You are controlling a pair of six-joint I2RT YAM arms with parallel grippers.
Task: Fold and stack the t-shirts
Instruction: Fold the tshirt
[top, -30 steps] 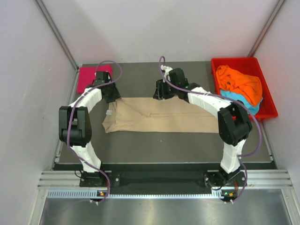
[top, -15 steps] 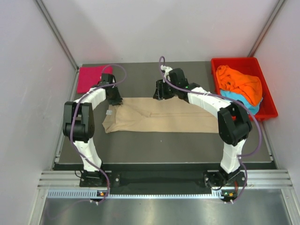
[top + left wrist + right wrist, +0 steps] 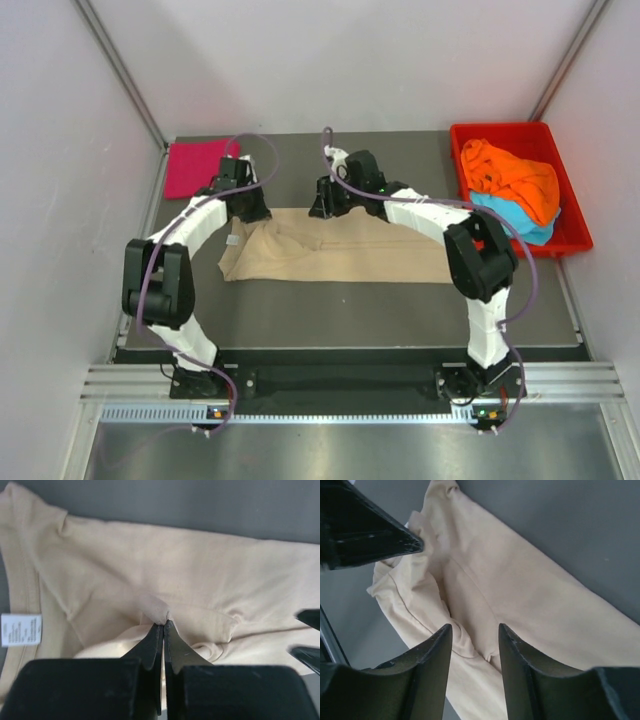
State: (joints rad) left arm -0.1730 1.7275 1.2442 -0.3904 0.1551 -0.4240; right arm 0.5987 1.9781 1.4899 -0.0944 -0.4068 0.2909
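**Top view.** The beige t-shirt (image 3: 340,255) lies flat as a long band across mid table (image 3: 350,305), neck end to the left. Both arms reach to its far edge at the L half: left gripper (image 3: 250,208) on the far-left corner, right gripper (image 3: 322,206) just beside it to the right. The pink t-shirt (image 3: 195,168) lies flat at the far-left corner, apart from the work. The orange t-shirt (image 3: 515,180) sits on the light blue t-shirt (image 3: 525,225) in the red tray (image 3: 500,128), far right, both bunched. Jaw state can't be read from this view.

**Left wrist.** Left gripper (image 3: 162,626) has its jaws fully together, with a small pucker of beige t-shirt (image 3: 150,570) nipped at the tips. The cloth is rumpled around the pinch. The white neck label (image 3: 21,629) is at the frame's L edge, well clear of the grip. Dark tips at the R edge are prob. the other arm's fingers.

**Right wrist.** Right gripper (image 3: 474,630) has its jaws part-way apart, with a moderate gap. It is low over a seam fold of the beige t-shirt (image 3: 530,595), which shows in the gap between the fingers. Nothing is held, and contact w/ the cloth can't be confirmed. The left gripper (image 3: 365,530) is in frame upper L, near.

**Step in hand (est.).**
- Grasp phase of a fold on the beige t-shirt: L side secured, R side not yet.
- Two shirts in the tray are unfolded and one is laid out, so the task is approx. mid-way at best.

**Next move requires:**
1. Left jaws to open, then both grippers to close on the near cloth edge at the L, taking the top layers only.
2. Both arms to lift together at equal height, so the cloth doesn't skew.
3. Carry over and lay down, keeping the edges aligned.

Risk: the L pinch is small and may slip under tension.
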